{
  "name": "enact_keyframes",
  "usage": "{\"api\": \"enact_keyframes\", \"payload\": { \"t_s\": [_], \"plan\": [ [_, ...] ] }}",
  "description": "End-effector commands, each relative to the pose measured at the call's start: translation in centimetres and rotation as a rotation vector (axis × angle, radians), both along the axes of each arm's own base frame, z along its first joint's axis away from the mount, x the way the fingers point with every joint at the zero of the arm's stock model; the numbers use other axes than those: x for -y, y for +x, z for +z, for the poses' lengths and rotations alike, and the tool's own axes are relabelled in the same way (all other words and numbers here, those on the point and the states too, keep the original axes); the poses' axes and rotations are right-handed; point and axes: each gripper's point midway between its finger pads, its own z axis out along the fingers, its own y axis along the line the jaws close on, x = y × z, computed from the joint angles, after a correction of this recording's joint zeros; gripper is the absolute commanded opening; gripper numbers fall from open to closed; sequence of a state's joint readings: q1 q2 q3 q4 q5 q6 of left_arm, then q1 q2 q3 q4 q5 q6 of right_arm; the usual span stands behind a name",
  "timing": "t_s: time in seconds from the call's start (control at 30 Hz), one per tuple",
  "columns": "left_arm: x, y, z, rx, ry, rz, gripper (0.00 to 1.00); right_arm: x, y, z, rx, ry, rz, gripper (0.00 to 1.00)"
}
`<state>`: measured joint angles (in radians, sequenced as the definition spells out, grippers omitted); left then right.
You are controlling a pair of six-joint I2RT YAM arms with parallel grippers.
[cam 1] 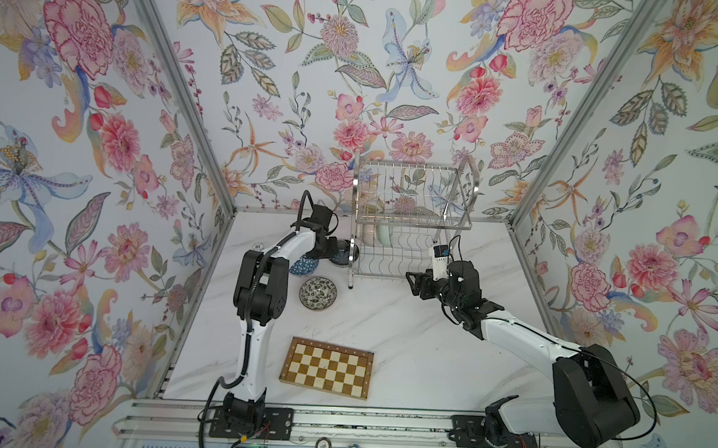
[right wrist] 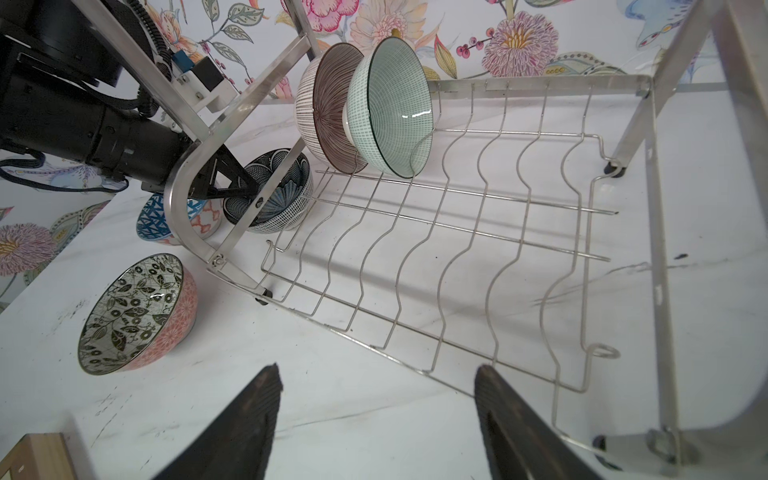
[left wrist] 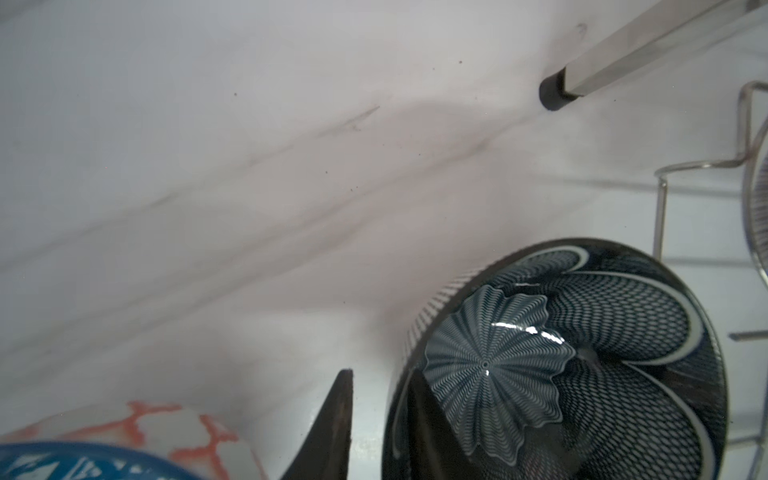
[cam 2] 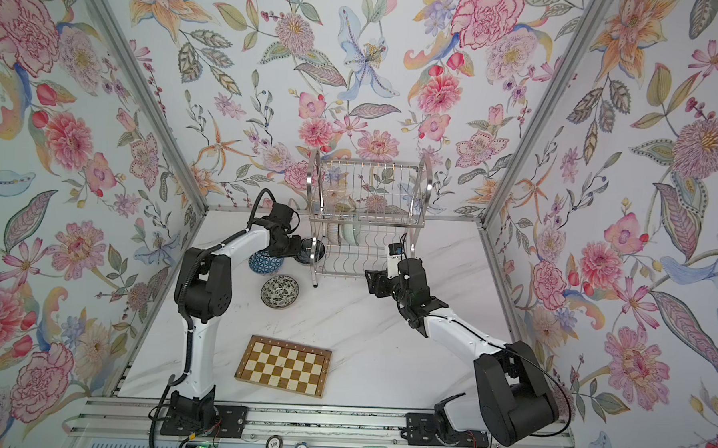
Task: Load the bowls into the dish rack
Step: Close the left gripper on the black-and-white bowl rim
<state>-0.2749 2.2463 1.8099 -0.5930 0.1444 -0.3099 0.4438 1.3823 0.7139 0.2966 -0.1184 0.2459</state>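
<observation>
L gripper [left wrist: 378, 372] astride the navy bowl [left wrist: 582, 365] rim; R gripper [right wrist: 378, 368] spread wide.
My L fingers [left wrist: 336, 424] sit one inside, one outside the rim, narrow gap, outer one clear of the wall, so no clamp yet. Bowl's on the table [right wrist: 374, 415], just beside the dish rack [right wrist: 172, 208] left frame, w/ blue lattice bowl [right wrist: 151, 220] next to it and floral bowl [right wrist: 129, 311] further fwd. Brown-striped bowl [right wrist: 328, 108] & green bowl [right wrist: 386, 108] stand on edge in the lower tier, left end. My R gripper hangs in front of that tier, jaws well apart.
</observation>
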Motion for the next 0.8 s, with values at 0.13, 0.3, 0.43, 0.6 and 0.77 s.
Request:
{"api": "enact_keyframes", "payload": {
  "t_s": [0.13, 0.3, 0.43, 0.6, 0.77],
  "plan": [
    [0.8, 0.2, 1.0, 0.013, -0.015, -0.022, 0.12, -0.2, 0.5, 0.7, 0.023, -0.018, -0.004, 0.75],
    [0.4, 0.6, 3.3, 0.065, -0.014, -0.008, 0.03, -0.2, 0.6, 0.8, 0.027, -0.019, -0.006, 0.75],
    [0.1, 0.8, 4.4, 0.083, -0.025, 0.001, 0.02, -0.3, 0.7, 1.0, 0.031, -0.017, -0.004, 0.75],
    [-0.6, 1.0, 6.0, 0.110, -0.035, 0.018, 0.01, -0.3, 0.6, 1.0, 0.031, -0.018, -0.002, 0.75],
    [-2.2, 1.5, 7.9, 0.140, -0.026, 0.039, 0.01, -0.5, 0.7, 1.2, 0.036, -0.014, 0.002, 0.75]
  ]
}}
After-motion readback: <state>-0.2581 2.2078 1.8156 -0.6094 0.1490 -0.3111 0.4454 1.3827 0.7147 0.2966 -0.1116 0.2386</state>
